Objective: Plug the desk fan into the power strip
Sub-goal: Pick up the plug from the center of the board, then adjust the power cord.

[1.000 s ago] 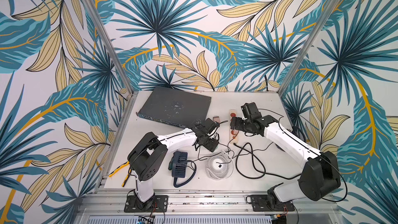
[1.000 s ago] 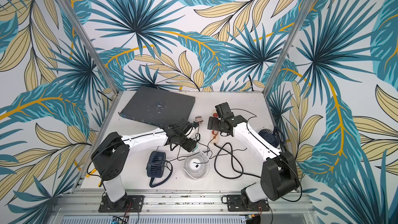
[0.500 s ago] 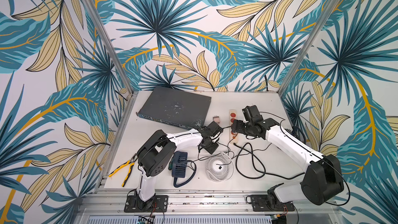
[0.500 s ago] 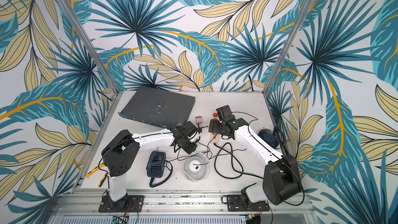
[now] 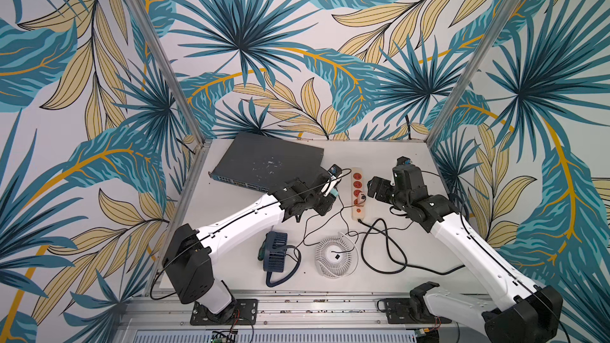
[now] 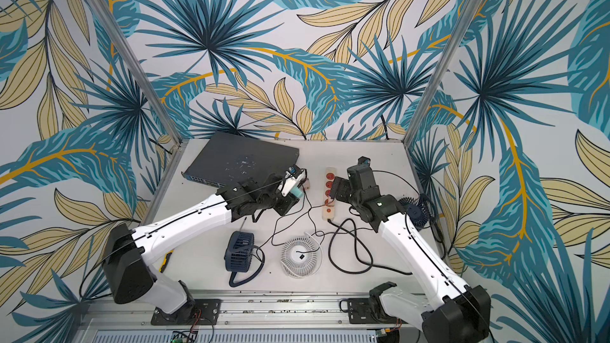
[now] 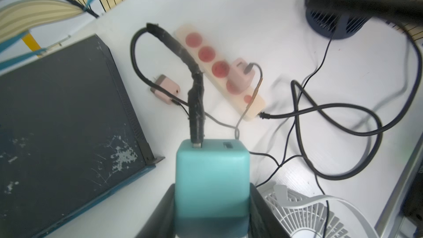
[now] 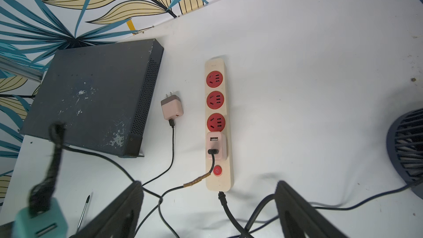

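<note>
The cream power strip (image 5: pixel 357 193) (image 6: pixel 331 193) lies mid-table with red sockets (image 8: pixel 214 100) facing up. A pink adapter (image 8: pixel 216 145) is plugged in near its switch end. My left gripper (image 7: pixel 211 188) (image 5: pixel 331 193) is shut on a teal plug adapter (image 7: pixel 211 168) with a taped black cable, held just left of the strip. My right gripper (image 8: pixel 208 211) (image 5: pixel 374 188) hovers open just right of the strip. A white desk fan (image 5: pixel 335 255) lies flat near the front. I cannot tell which fan the teal adapter's cable runs to.
A dark grey network switch (image 5: pixel 267 163) fills the back left. A loose pink adapter (image 8: pixel 172 108) lies between it and the strip. One navy fan (image 5: pixel 275 255) lies front left and another (image 6: pixel 417 211) stands at the right edge. Black cords (image 5: pixel 383 252) loop across the front.
My left gripper has shut on the teal adapter and lifted it well up off the table. The right gripper has stayed open but risen and moved off to the right of the strip.
</note>
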### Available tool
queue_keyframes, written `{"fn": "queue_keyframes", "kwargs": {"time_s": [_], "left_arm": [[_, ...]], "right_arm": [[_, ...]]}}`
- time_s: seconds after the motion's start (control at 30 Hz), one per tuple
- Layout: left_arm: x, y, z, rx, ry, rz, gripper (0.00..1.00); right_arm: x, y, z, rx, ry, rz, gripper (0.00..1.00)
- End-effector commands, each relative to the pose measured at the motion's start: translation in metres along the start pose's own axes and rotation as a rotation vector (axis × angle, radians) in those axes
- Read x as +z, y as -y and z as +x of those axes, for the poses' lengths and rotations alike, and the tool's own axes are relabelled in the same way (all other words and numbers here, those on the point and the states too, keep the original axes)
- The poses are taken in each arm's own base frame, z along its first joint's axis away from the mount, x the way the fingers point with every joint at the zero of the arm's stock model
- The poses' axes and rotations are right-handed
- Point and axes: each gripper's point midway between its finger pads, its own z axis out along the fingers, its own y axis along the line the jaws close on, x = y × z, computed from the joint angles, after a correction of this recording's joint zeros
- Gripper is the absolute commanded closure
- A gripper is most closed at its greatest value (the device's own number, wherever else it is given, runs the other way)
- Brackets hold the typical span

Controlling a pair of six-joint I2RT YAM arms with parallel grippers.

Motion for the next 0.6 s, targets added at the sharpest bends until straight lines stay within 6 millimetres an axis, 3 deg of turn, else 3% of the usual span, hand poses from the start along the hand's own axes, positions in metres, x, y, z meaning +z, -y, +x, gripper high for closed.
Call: {"fn": "queue_keyframes", "kwargs": {"time_s": [0.0, 0.2, 0.3, 0.4, 0.5, 0.57], "left_arm": [[-0.030, 0.015, -0.037, 0.053, 0.106, 0.069, 0.68], [-0.046, 0.026, -0.053, 0.069, 0.137, 0.134, 0.66], [-0.048, 0.037, -0.054, 0.090, 0.143, 0.195, 0.64], [-0.039, 0.054, -0.041, 0.134, 0.083, 0.296, 0.63], [-0.025, 0.058, -0.031, 0.124, 0.039, 0.316, 0.63], [-0.020, 0.062, -0.030, 0.102, 0.031, 0.339, 0.63]], "right_arm": [[-0.005, 0.009, 0.001, 0.012, 0.021, 0.012, 0.07], [-0.008, 0.008, 0.010, 0.020, 0.011, -0.050, 0.05], [-0.011, -0.002, 0.018, 0.009, 0.006, -0.142, 0.05], [-0.016, -0.003, 0.024, 0.027, 0.028, -0.190, 0.04], [-0.018, 0.007, 0.028, 0.061, 0.025, -0.172, 0.02], [-0.019, 0.001, 0.036, 0.055, 0.003, -0.220, 0.02]]}}
